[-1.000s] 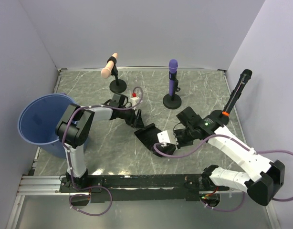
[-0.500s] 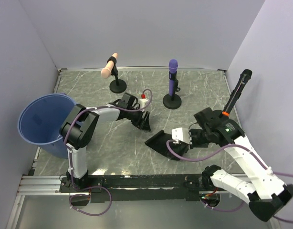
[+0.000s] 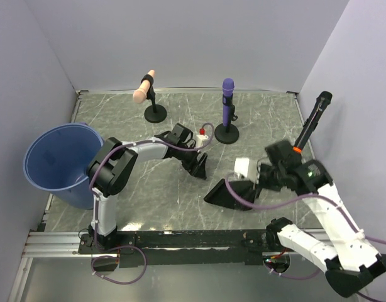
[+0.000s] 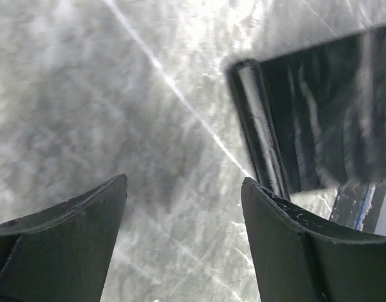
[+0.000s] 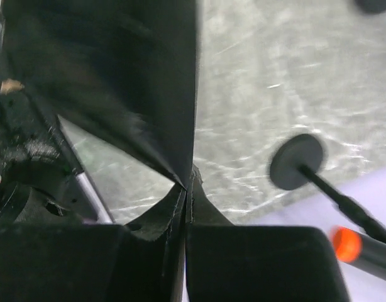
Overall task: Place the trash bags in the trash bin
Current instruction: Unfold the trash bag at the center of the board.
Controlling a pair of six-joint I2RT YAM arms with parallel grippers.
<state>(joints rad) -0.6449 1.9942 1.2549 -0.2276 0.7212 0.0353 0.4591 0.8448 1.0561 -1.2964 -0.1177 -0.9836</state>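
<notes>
The blue trash bin [image 3: 58,165] stands at the table's left edge, its mouth open upward. A black folded trash bag [image 3: 231,192] hangs just above the table at centre right. My right gripper [image 3: 256,184] is shut on its right corner. In the right wrist view the jaws [image 5: 188,182] pinch the corner, and the trash bag [image 5: 117,75] spreads away up and to the left. My left gripper [image 3: 200,166] is open over the table, just left of the bag and apart from it. Through the left wrist view, its fingers [image 4: 183,189] frame bare marble, with the trash bag [image 4: 319,113] at upper right.
Three microphones on round stands rise at the back: a peach one [image 3: 144,86], a purple one [image 3: 227,94] and a black one with an orange ring [image 3: 312,119] near the right wall. That stand's base [image 5: 297,162] shows close to my right gripper. Walls enclose three sides.
My right gripper has lifted the bag off the table and carried it right. My left gripper followed to the right and opened wider.
</notes>
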